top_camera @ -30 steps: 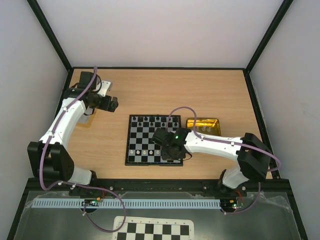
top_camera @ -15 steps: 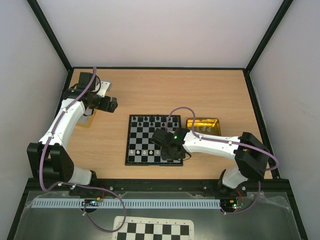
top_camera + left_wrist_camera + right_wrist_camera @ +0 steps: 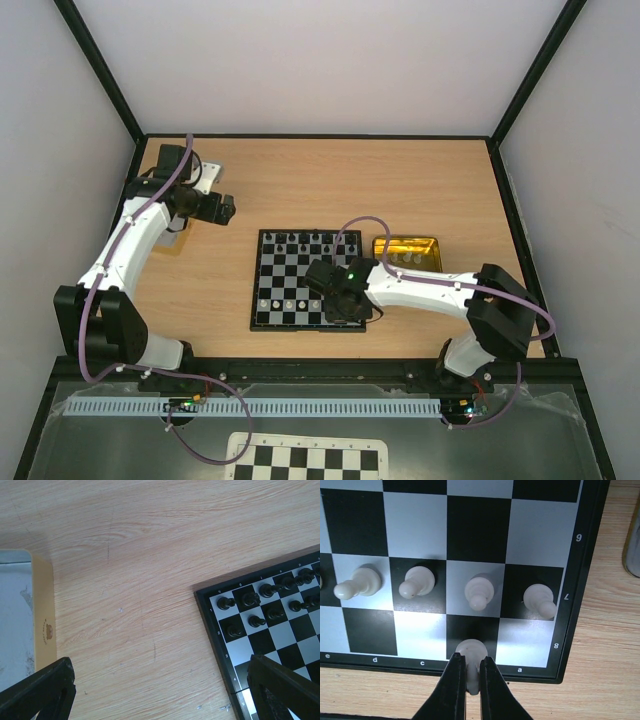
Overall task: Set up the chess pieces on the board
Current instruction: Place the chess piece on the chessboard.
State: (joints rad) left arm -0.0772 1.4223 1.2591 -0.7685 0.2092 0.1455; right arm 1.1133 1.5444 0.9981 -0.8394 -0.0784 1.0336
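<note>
Pinching one cream chess piece (image 3: 471, 649) between the fingers of the right end effector (image 3: 472, 666), at the near edge of the board (image 3: 572, 630), on the black square lying between the frame letters "c" and "a". Reading "e", "d", "c", "a" along that frame side and "6", "7", "8" down the adjoining side. Showing four more cream pawns (image 3: 480, 591) standing in the row marked "7", one per square, just beyond the pinched piece. Hovering the left end effector (image 3: 160, 680) over bare desk (image 3: 125, 555) with its fingers spread wide, well apart from the right arm, near the board's corner filled with black chessmen (image 3: 247, 599). Glimpsing a cream box (image 3: 44, 605) at the left edge there, bearing a small printed mark too tiny for reading. Noting a gold tin (image 3: 408, 250) just beside the board's right side in the top view
</note>
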